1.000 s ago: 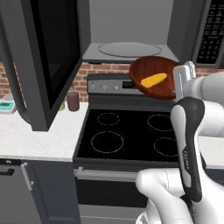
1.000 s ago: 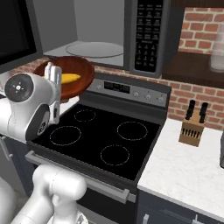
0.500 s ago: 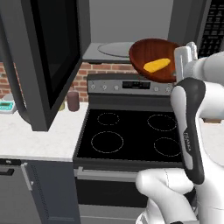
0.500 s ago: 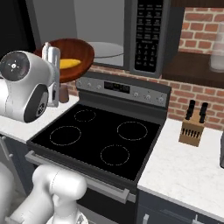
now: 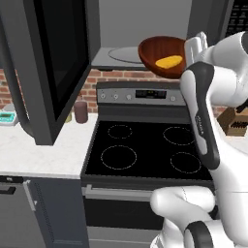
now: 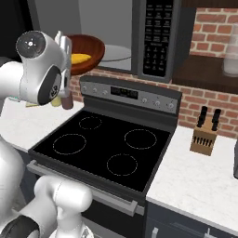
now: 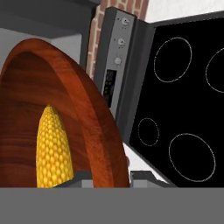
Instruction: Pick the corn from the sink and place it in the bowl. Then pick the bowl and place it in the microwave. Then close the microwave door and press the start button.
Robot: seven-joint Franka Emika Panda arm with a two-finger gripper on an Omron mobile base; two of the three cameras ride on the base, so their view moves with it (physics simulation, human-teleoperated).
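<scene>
- My two-finger gripper (image 7: 109, 176) clamps the rim of the wide, glossy reddish-brown wooden bowl (image 5: 162, 53), one finger inside the wall, one outside.
- I hold the bowl tilted at the open mouth of the dark grey over-range microwave (image 6: 155, 39), above the black stove (image 5: 145, 150), near the round glass turntable (image 5: 123, 54).
- The small yellow corn cob (image 5: 169, 61) lies inside the bowl, its long axis running along the bowl's wall; in the hand view its tapered end points away from my fingers.
- The tall microwave door (image 5: 48, 68) stands swung open at left.
</scene>
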